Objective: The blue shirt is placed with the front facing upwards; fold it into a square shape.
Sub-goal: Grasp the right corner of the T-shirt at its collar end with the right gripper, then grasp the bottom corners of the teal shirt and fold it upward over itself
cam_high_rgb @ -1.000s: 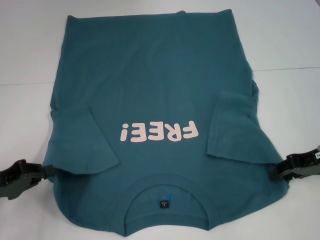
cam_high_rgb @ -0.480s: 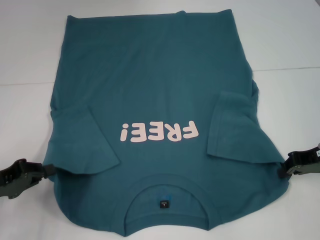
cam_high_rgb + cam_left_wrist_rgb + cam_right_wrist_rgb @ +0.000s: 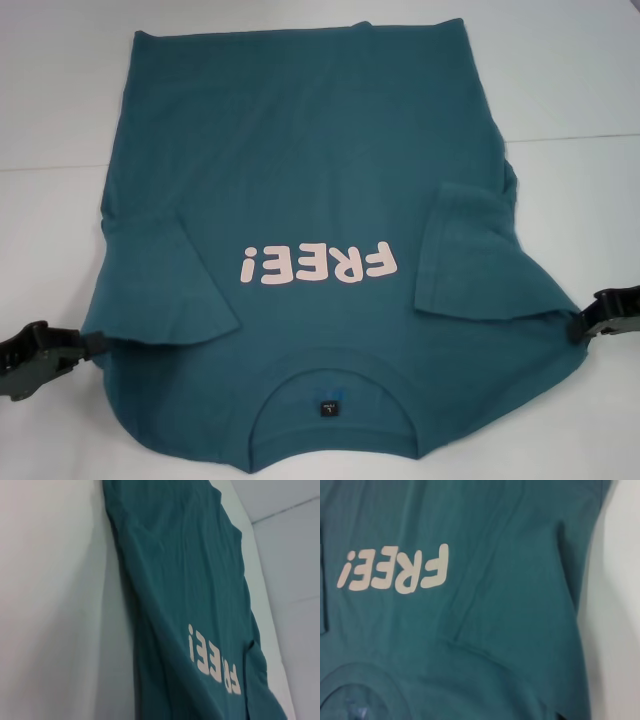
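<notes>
1. Since both sleeves are already folded in over the chest, the blue shirt (image 3: 310,230) lies flat on the white table (image 3: 580,80), front up, with its collar (image 3: 330,375) nearest the robot and the hem at the far side.
2. The left gripper (image 3: 88,343) sits at the shirt's left shoulder edge, low on the table. Its jaws are clamped on cloth.
3. The right gripper (image 3: 578,328) holds the right shoulder edge. Its jaws are likewise closed.
4. The step in hand looks like a lengthwise fold, collar end carried toward the hem, or first a regrasp at the shoulders.
5. To do it well, I judge each gripper should take both layers, sleeve and body, at matching points on the two shoulders.
6. Lifting evenly and travelling together should keep the fold line straight across the lettering (image 3: 318,264).
7. The left sleeve lies more skewed than the right one, so it may slip open if pulled unevenly.
8. Against the earlier head view, the right gripper has drawn outward, showing less of itself at the picture's edge.
9. The left gripper has stayed where it was.
10. The shirt itself has shifted slightly outward at the right shoulder.
</notes>
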`<state>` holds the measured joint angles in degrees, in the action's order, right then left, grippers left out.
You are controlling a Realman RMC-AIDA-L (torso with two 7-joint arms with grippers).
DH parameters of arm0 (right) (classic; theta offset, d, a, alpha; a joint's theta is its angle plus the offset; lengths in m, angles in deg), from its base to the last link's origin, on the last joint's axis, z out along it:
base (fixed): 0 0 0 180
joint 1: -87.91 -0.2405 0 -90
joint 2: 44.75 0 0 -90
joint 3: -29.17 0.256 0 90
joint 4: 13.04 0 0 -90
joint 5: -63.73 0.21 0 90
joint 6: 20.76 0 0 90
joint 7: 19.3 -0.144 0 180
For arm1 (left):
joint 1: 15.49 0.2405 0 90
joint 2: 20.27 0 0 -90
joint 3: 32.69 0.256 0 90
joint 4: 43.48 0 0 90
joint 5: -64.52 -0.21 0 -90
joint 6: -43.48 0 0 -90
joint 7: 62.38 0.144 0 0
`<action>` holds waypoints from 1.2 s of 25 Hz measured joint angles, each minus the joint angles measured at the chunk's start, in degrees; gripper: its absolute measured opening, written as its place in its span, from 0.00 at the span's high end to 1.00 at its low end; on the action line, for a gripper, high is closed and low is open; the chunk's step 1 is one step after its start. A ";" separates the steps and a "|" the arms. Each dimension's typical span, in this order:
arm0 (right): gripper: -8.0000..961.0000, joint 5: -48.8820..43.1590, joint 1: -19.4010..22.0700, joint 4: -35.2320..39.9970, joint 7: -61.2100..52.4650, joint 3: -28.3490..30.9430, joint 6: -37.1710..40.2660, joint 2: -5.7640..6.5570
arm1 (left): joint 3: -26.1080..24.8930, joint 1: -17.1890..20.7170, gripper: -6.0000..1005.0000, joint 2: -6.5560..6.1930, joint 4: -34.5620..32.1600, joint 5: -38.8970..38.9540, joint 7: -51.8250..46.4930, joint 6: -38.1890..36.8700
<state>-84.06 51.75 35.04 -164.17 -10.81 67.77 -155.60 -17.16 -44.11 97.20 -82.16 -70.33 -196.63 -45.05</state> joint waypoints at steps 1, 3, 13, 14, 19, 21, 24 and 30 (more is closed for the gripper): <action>0.98 0.17 0.37 0.82 0.02 0.03 0.83 0.10 | 0.14 0.09 0.99 -0.05 -0.38 -0.15 0.12 -0.61; 0.98 0.20 1.18 2.42 0.09 0.06 2.73 0.20 | 0.92 0.49 0.99 -0.14 -1.57 -0.33 0.35 -2.48; 0.98 -0.29 3.48 3.90 0.74 -0.13 9.76 0.97 | 3.73 1.88 0.99 0.05 -5.71 -7.06 0.88 -10.07; 0.98 -0.33 3.58 3.91 0.88 -0.25 10.70 0.99 | 4.24 2.05 0.99 0.17 -6.22 -7.40 0.88 -10.83; 0.98 -2.62 4.03 4.21 1.22 -0.31 13.29 1.15 | 6.22 3.00 0.99 0.56 -8.27 -9.23 0.47 -13.97; 0.98 -3.75 4.40 4.65 1.37 -0.38 14.03 1.03 | 6.53 3.51 0.99 0.79 -9.13 -10.56 0.30 -15.17; 0.98 -4.64 4.92 4.99 1.86 -0.50 15.02 0.78 | 6.81 4.17 0.99 1.09 -9.99 -12.33 0.26 -16.88; 0.98 -5.01 5.92 5.36 2.68 -0.52 16.26 0.49 | 7.02 4.93 0.99 1.24 -10.69 -14.47 0.23 -18.54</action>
<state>-89.07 57.67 40.39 -161.49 -11.33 84.04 -155.11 -10.14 -39.17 98.44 -92.86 -84.80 -196.40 -63.58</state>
